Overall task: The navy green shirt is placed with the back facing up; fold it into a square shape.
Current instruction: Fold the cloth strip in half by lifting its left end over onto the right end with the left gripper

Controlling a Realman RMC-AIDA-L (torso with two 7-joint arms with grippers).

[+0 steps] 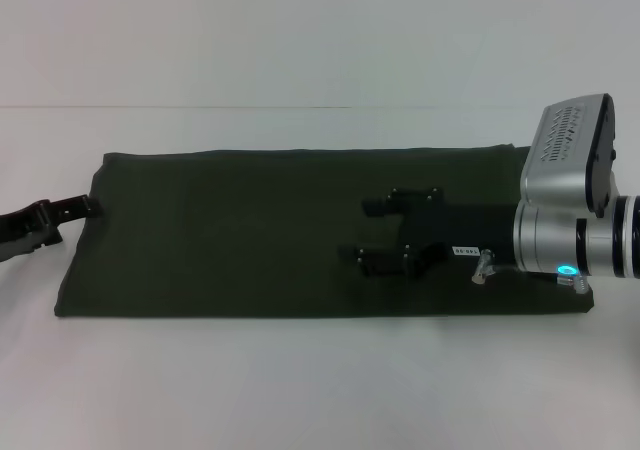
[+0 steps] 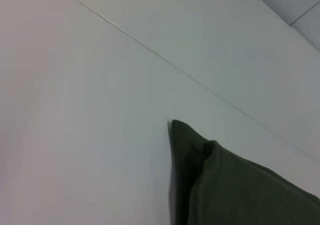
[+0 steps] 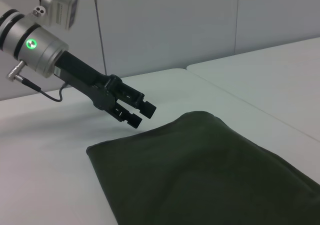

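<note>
One navy green shirt [image 1: 250, 230] is lying folded into a long flat band across the white table [image 1: 300, 390], plain side up, its long edges running side to side in the head view; the far edge is lying straight, the near edge is sitting parallel to it, and bare tabletop is stretching open in front of, behind and to the left of the cloth; a thin seam [image 1: 200, 107] is crossing the table beyond the shirt; two grippers are showing; the left gripper [image 1: 88, 206] is sitting low at the shirt's left end, just beside its far corner, and I cannot tell how its jaws are standing; the right wrist view is showing that same arm hovering close to the corner with its two fingers [image 3: 131, 117] parted and empty; the right gripper [image 1: 368, 232] is hanging over the right half of the shirt, pointing left, its jaws standing apart and holding nothing, its black body covering part of the cloth beneath.
</note>
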